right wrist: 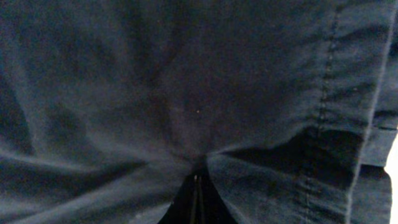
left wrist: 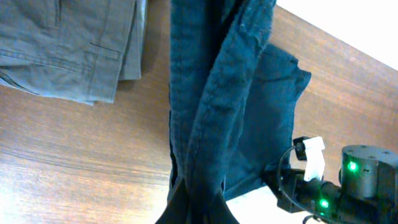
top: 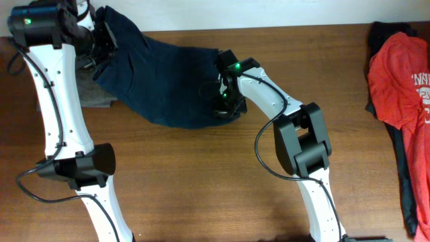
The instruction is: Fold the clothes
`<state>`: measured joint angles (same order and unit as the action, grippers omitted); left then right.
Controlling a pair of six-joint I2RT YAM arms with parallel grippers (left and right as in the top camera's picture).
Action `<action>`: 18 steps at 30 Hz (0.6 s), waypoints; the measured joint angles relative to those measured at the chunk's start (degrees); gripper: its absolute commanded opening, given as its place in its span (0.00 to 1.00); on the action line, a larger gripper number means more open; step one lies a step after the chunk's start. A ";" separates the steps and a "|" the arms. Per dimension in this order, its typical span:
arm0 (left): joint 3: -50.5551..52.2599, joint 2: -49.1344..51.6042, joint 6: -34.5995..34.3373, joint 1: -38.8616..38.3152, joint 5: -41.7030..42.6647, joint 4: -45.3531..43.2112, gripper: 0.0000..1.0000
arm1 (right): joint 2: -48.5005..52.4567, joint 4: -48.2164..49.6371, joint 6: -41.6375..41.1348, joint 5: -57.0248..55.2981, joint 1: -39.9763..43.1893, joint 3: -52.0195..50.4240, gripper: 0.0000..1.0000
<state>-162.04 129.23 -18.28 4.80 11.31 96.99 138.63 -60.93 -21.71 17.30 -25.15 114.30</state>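
Note:
The dark navy garment stretches across the table's back left. My left gripper is shut on its far left end and holds it up off the table; in the left wrist view the navy cloth hangs bunched from the jaws. My right gripper is shut on the garment's right edge; the right wrist view is filled with navy cloth puckered at the jaws. A grey-khaki garment lies folded at the back left. The red lettered T-shirt lies at the far right.
A dark garment lies under the red T-shirt, running down the right edge. The brown wooden table spans the view, with a white wall behind its far edge. My two arm bases stand at the front.

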 measured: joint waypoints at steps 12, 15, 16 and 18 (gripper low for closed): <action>0.00 0.59 -0.20 -6.62 -0.94 -3.13 0.10 | 0.00 2.71 -2.14 1.07 -4.20 0.00 0.04; -0.02 1.51 -0.20 -9.90 -0.87 -4.72 0.09 | 0.00 2.60 -2.29 1.11 -3.67 0.00 0.04; -0.02 1.79 -0.20 -10.80 -0.85 -4.92 0.09 | 0.00 2.14 -2.29 1.27 -3.41 0.00 0.04; -0.15 2.67 -0.20 -11.96 -0.87 -5.09 0.05 | 0.00 0.92 -2.32 1.38 -2.82 0.02 0.04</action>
<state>-162.19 131.90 -18.48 -7.16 10.44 91.90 138.63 -60.01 -24.03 18.68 -27.97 114.32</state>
